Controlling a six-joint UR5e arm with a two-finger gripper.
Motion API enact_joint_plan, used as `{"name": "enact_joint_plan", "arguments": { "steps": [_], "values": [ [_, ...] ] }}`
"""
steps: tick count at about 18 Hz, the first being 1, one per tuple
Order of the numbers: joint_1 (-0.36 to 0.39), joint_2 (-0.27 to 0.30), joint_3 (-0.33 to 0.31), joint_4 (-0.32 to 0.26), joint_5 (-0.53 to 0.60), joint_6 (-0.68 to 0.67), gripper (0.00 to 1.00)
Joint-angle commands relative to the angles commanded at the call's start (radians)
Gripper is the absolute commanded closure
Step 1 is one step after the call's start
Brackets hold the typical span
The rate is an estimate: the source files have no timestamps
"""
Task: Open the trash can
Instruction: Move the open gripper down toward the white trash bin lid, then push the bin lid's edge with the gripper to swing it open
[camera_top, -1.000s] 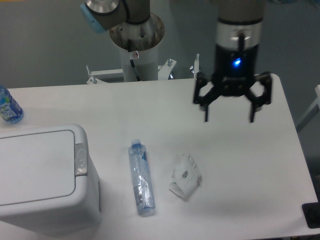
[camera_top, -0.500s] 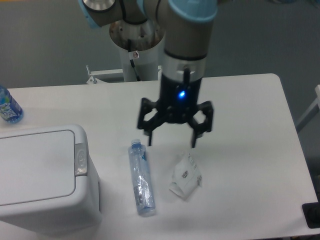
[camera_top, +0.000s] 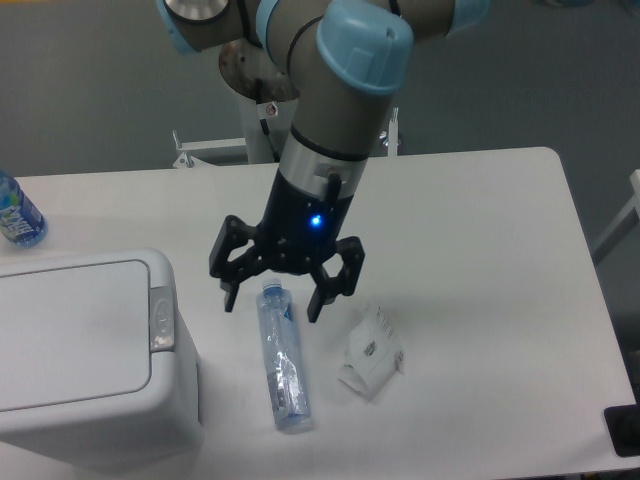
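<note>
Odds and ends on the white table (camera_top: 480, 330)

A clear plastic bottle (camera_top: 282, 357) lies on its side near the table's front middle, cap end pointing away from the front edge. Just to the right of this bottle sits a crumpled white packet (camera_top: 370, 352), not touching it. Well to the bottle's left, at the table's far left edge, a blue-labelled bottle (camera_top: 17, 214) is partly cut off.

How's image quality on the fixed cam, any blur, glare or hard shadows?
Fixed camera: soft overall, gripper slightly smeared, blue light on it blooms; lighting flat, only a faint shadow beside the trash can; white lid and table nearly blend; bottle label unreadable.
</note>
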Motion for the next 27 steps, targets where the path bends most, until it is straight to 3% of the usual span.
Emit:
{"name": "enact_joint_plan", "arguments": {
  "steps": [27],
  "values": [
    [-0.072,-0.017,-0.023,0.025,0.008,-0.017,0.00]
  ]
}}
